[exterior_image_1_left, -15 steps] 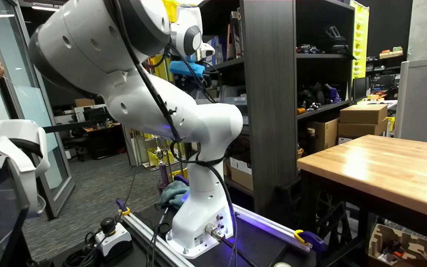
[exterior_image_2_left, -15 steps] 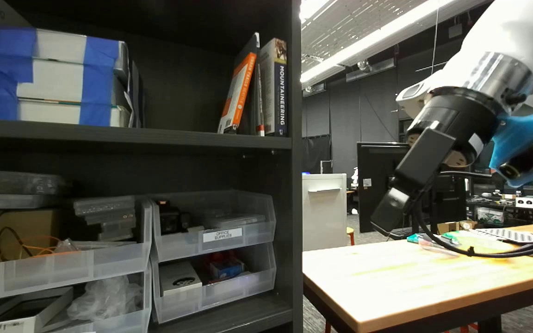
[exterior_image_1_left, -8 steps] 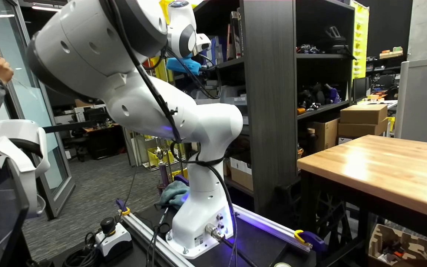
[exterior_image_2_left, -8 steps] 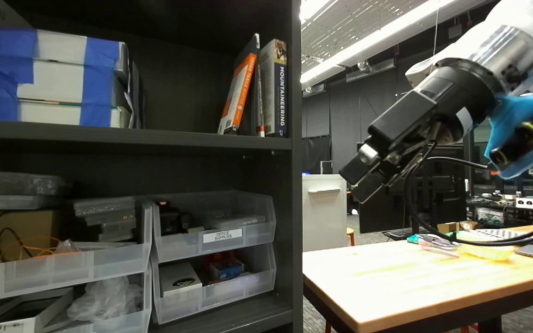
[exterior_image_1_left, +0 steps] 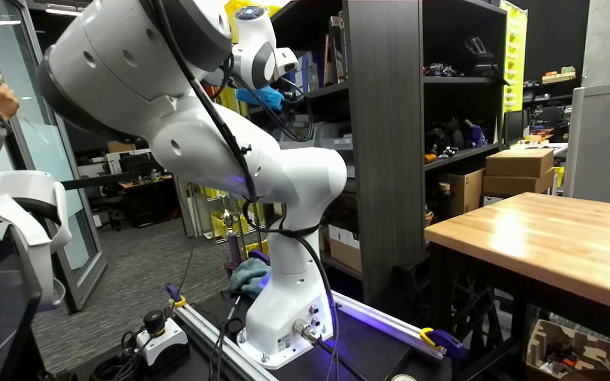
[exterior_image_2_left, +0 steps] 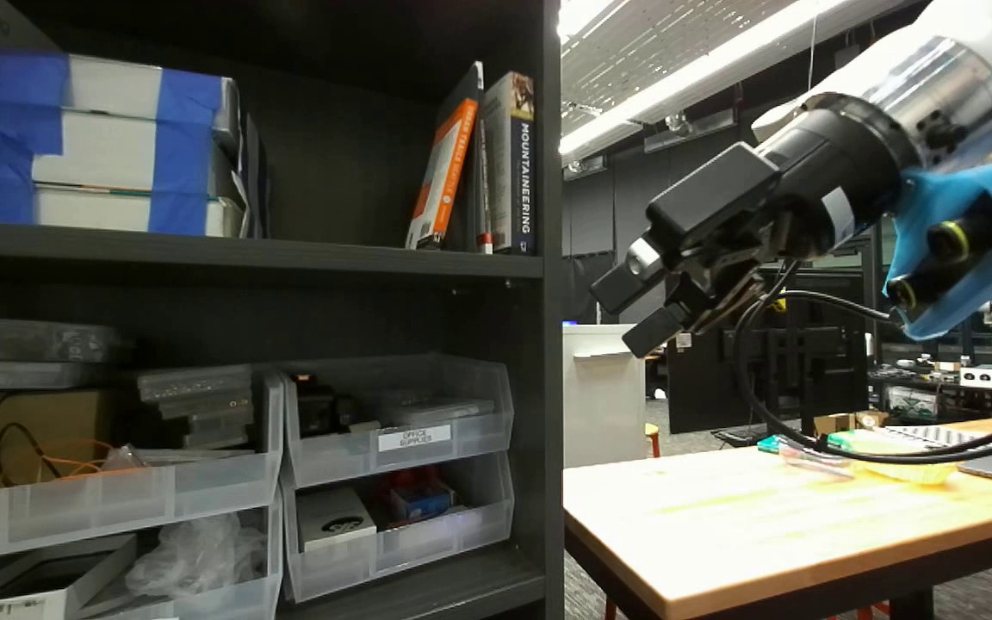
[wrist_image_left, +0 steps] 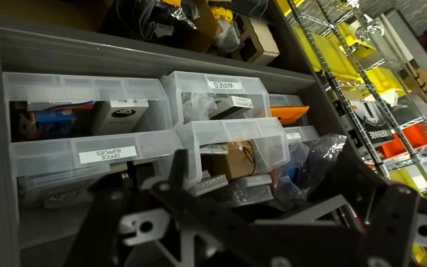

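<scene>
Two fingers of the pincer stood apart, nothing between, with bins ahead of it stacked on a shelf, labels facing it, presumably for quick ID and reach.

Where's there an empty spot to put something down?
The wooden table looks bare between its near edge and the yellow thing. On the shelf, there's a gap between the blue-taped stack and the leaning orange book. Below, the clear bins are crowded.
</scene>
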